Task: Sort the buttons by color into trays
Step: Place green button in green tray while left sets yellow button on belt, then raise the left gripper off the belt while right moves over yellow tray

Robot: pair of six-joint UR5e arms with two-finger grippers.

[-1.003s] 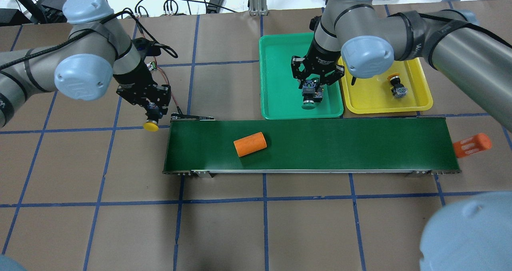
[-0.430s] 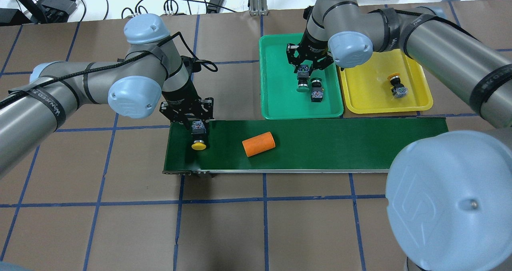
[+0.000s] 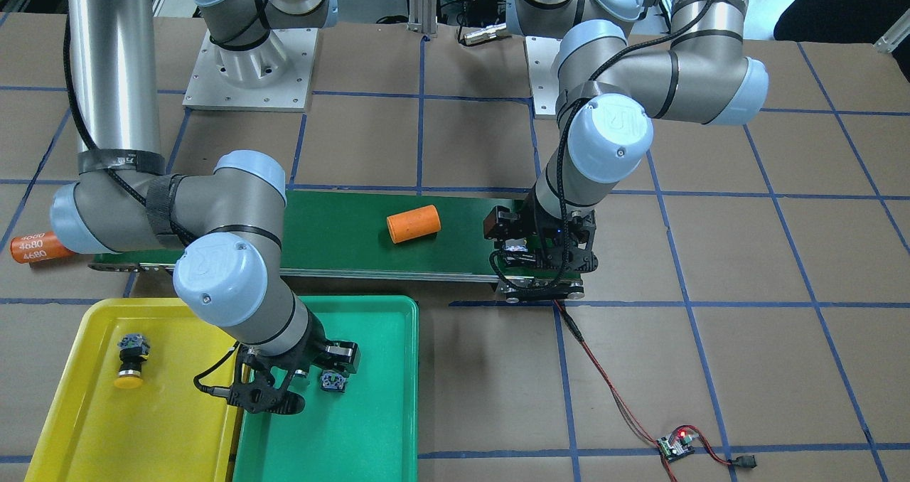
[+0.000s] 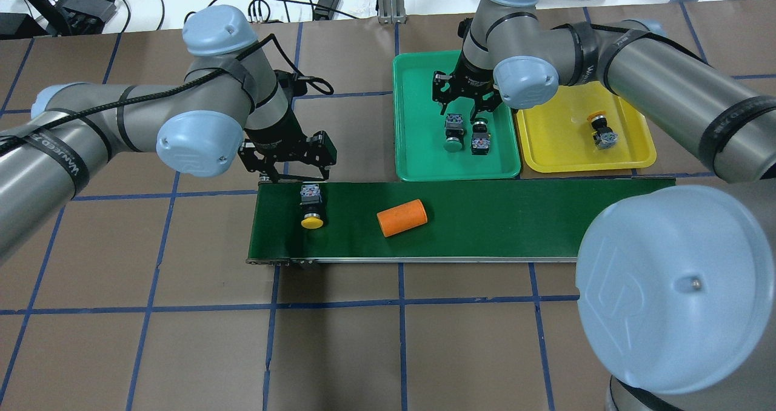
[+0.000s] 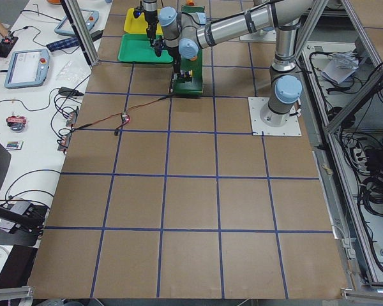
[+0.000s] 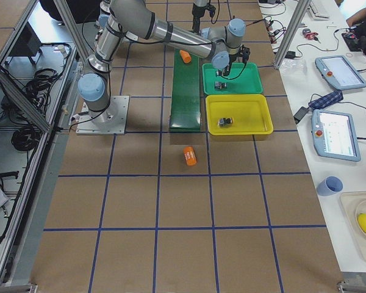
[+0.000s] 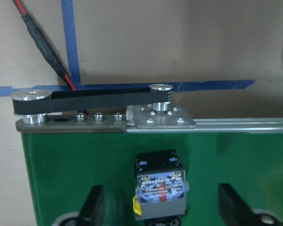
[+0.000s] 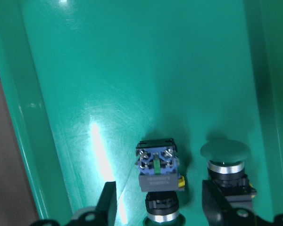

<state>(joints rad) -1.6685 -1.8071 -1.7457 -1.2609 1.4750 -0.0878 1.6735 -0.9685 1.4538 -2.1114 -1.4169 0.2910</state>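
Overhead exterior: blue-gridded brown table (image 4: 339, 350); cables (image 4: 273, 2) beyond

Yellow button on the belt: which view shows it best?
Overhead exterior: the yellow button lies unobstructed on the belt, cap visible. Left wrist shows mainly its contact block; front-facing, the left hand covers it; side views: too distant.
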